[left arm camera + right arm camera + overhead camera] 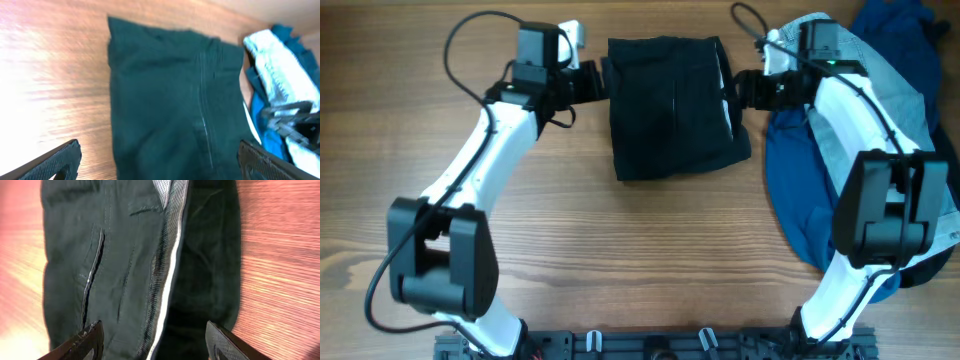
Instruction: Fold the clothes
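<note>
A dark folded garment (673, 105) lies on the wooden table at the top centre, roughly square. My left gripper (600, 82) is at its left edge, open, with nothing between the fingers; the left wrist view shows the dark cloth (175, 100) spread below the jaws (160, 162). My right gripper (732, 92) is at the garment's right edge, open; the right wrist view shows the cloth (125, 255) with a white-edged seam running between the fingers (155, 340).
A pile of blue and grey-white clothes (820, 170) lies at the right under the right arm, reaching the table's right edge. It also shows in the left wrist view (280, 95). Bare wood (650, 260) fills the front.
</note>
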{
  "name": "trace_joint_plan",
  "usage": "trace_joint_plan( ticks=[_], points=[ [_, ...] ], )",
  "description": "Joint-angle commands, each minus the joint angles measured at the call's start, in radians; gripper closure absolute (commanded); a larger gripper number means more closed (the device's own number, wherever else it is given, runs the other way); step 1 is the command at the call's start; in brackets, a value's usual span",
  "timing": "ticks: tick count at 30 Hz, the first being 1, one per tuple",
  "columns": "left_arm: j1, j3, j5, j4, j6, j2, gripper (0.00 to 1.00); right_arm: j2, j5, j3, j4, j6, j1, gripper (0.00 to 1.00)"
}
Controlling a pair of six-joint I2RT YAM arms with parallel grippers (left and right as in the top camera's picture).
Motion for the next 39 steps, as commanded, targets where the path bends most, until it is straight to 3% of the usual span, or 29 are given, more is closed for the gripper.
trace_joint_plan(
  ticks=[1, 5, 8, 12, 28, 29, 30, 31, 36, 39],
  points=[
    [0.018, 0.002, 0.013, -0.004, 0.038, -0.082, 0.0, 0.001, 0.113, -0.001, 0.007, -0.017, 0.047, 0.34],
    [0.018, 0.002, 0.012, -0.021, 0.051, -0.085, 0.0, 0.051, 0.119, -0.009, 0.011, -0.019, 0.061, 0.41],
    [0.018, 0.002, -0.003, -0.025, 0.051, -0.085, 0.0, 0.072, 0.114, -0.014, 0.021, -0.018, 0.062, 0.75],
    [0.018, 0.002, -0.011, -0.025, 0.051, -0.085, 0.0, 0.072, 0.088, -0.014, 0.04, -0.018, 0.062, 0.95],
    [0.017, 0.002, -0.028, -0.031, 0.077, -0.084, 0.0, 0.035, 0.024, 0.009, 0.021, -0.058, -0.011, 0.96],
    [0.014, 0.002, -0.028, -0.04, 0.077, -0.084, 0.0, 0.035, 0.035, 0.009, 0.022, -0.026, -0.018, 0.92],
    [0.01, 0.002, -0.029, -0.052, 0.079, -0.082, 0.0, 0.035, 0.035, 0.01, 0.022, -0.014, -0.025, 0.48],
    [0.006, 0.002, -0.029, -0.082, 0.116, -0.08, 0.0, 0.026, 0.034, 0.011, 0.014, -0.006, -0.044, 0.32],
    [-0.019, 0.002, -0.016, -0.163, 0.231, -0.069, 0.0, -0.065, 0.027, 0.017, -0.014, -0.002, -0.091, 0.27],
    [-0.132, 0.002, -0.015, -0.155, 0.317, -0.069, 0.0, -0.132, 0.029, 0.017, -0.031, 0.002, -0.127, 0.18]
  ],
)
